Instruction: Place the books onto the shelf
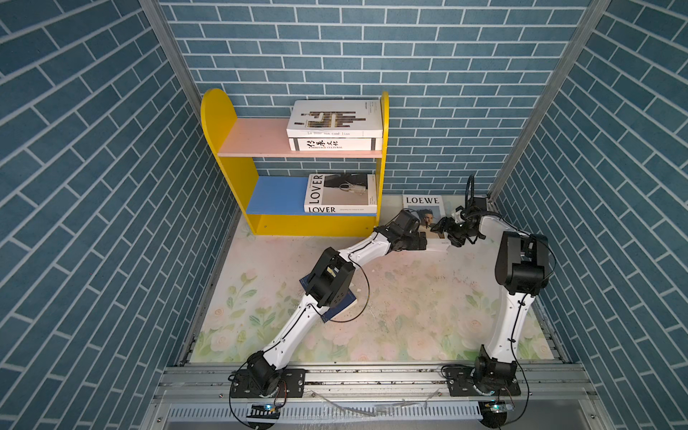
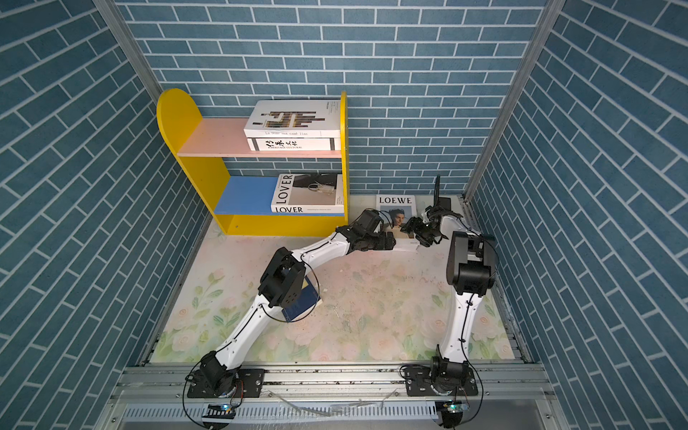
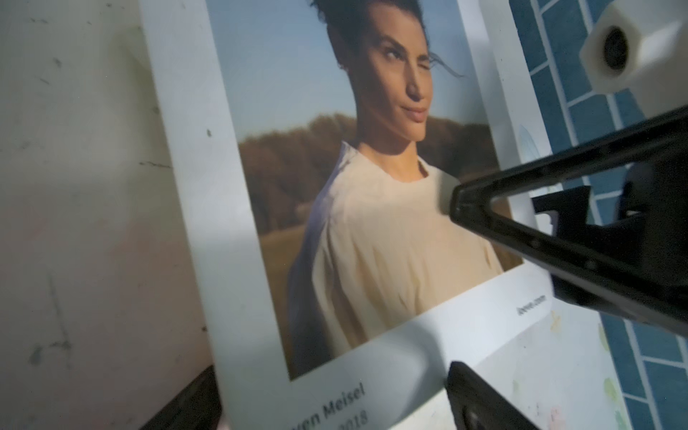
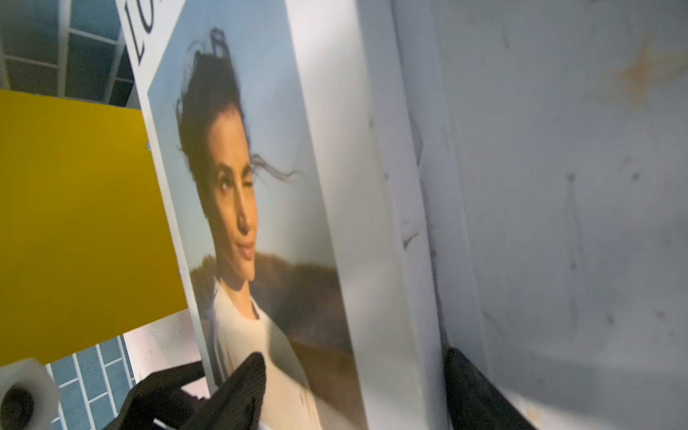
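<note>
Pickup of the LOEWE book [image 1: 422,203], on the table [image 1: 409,298] just beside the shelf [image 1: 219,111], was our step. Our left gripper [image 1: 419,242] gaped at its near edge; whether the right gripper [image 1: 450,236] gripped it we couldn't tell. Next, we judged, both had to pinch firmly.

2 arms extended forward | left hand [image 1: 422,242] spread wide | right hand [image 1: 448,234] fingers apart

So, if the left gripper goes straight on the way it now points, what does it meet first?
The LOEWE book: its edge sits between the open fingers of the left gripper. Beyond it, probably the right gripper, which faces it across the book.
</note>
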Tool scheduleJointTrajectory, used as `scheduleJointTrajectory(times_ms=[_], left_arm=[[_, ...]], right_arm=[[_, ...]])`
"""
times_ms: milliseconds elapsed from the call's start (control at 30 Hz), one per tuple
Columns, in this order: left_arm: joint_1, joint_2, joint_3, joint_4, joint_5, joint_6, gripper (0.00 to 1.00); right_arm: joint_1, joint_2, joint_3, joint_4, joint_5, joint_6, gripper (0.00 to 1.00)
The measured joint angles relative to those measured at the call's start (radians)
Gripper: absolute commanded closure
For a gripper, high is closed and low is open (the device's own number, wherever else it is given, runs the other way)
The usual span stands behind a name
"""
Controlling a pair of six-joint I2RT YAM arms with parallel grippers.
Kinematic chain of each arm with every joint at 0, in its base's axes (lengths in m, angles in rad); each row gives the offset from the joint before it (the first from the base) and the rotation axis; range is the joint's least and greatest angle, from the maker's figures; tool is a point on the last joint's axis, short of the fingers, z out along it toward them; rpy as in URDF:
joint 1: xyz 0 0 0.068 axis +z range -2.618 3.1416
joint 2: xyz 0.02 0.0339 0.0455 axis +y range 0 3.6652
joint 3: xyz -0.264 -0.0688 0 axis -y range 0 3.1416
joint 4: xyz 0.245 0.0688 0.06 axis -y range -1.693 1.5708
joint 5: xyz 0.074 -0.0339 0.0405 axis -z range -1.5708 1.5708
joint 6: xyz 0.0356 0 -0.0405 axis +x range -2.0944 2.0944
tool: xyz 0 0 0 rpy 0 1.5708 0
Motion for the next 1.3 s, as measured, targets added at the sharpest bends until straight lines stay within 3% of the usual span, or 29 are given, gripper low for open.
scheduleJointTrajectory(times_ms=[333, 667, 1000, 1300], left_arm=[[-0.058, -0.279, -0.438, 0.095, 0.032, -0.006, 0.07], [-0.191, -0.612, -0.882, 0.146, 0.018, -0.026, 0.07], [-0.214, -0.764, -0.982, 0.021, -0.034, -0.065, 0.04], [-0.180, -0.782, -0.945, -0.026, -0.067, -0.096, 0.04]], right_arm=[[0.045, -0.291, -0.360, 0.061, 0.008, 0.026, 0.25], [0.114, -0.577, -0.694, 0.096, 0.039, 0.060, 0.23], [0.126, -0.732, -0.764, 0.050, 0.155, 0.077, 0.18], [0.126, -0.688, -0.628, 0.053, 0.227, 0.077, 0.21]])
